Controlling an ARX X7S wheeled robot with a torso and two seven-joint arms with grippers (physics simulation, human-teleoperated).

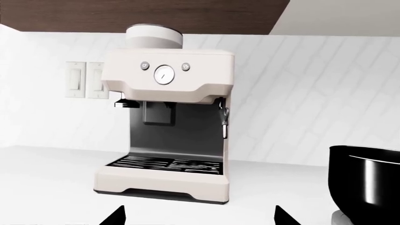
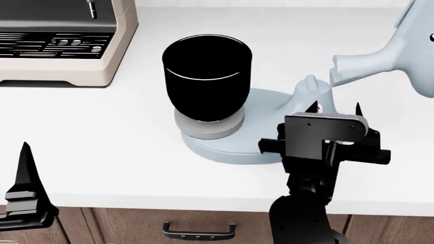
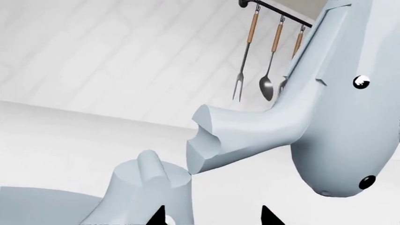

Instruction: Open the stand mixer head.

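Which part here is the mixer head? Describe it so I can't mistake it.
Start from the black bowl on the round pale base. Right of it, above the right tool, the stand mixer head is tilted up: rounded, pale blue-grey, unlike the beige coffee machine.

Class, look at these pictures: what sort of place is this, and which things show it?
Most likely a home kitchen: a coffee machine and stand mixer head over a white counter, utensils hanging on a wall rail.

Head cam overhead; wrist cams low.

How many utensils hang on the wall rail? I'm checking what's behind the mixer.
3, as far as visible: a fork, a spoon, and a third utensil partly hidden behind the tilted stand mixer head; more may be hidden.
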